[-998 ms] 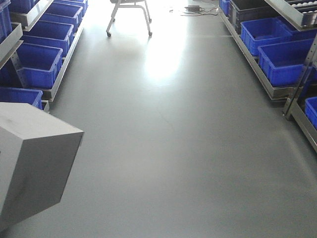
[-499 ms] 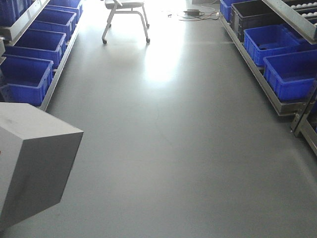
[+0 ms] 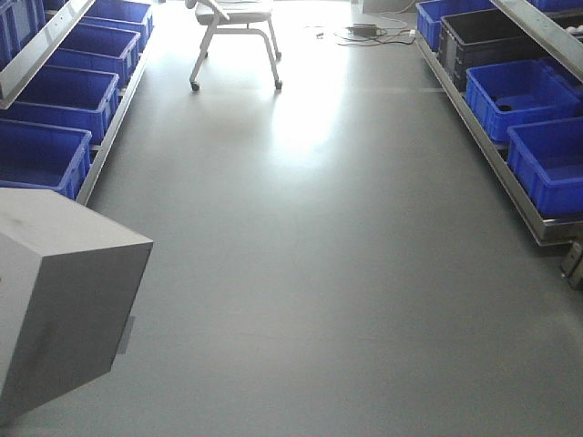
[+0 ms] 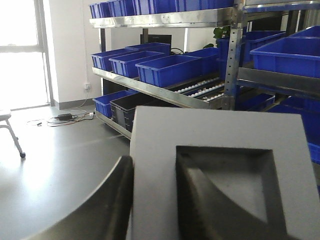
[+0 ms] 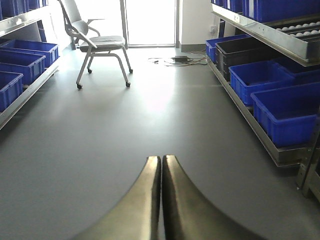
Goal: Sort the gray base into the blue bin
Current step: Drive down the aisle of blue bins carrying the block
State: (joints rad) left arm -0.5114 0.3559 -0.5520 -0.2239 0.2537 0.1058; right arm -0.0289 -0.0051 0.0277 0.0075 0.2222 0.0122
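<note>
1. At the lower left of the front view, the base (image 3: 64,291) hangs in the air above the floor (image 3: 328,273), close to the camera and clear of every bin.
2. Left gripper (image 4: 154,172) pinches one wall of the base (image 4: 220,125): one finger lies outside the block, and the other sits inside the square recess.
3. Right gripper (image 5: 161,167) carries nothing; its fingers are pressed together with the tips touching.
4. Blue bins (image 3: 46,132) line low racks on both sides of the aisle, and I cannot tell which one is the goal. A chair (image 3: 239,13) stands at the far end.
5. Handling, as a judgement: the base looks matte, stiff and light, perhaps foam-like. It should not slip or break, though a hard squeeze could dent the thin wall.
6. That recess wall seems the best hold, since the outer faces look too broad for the jaws. Gripped off-centre, the block may tilt, so lower it well into a bin before letting go.
</note>
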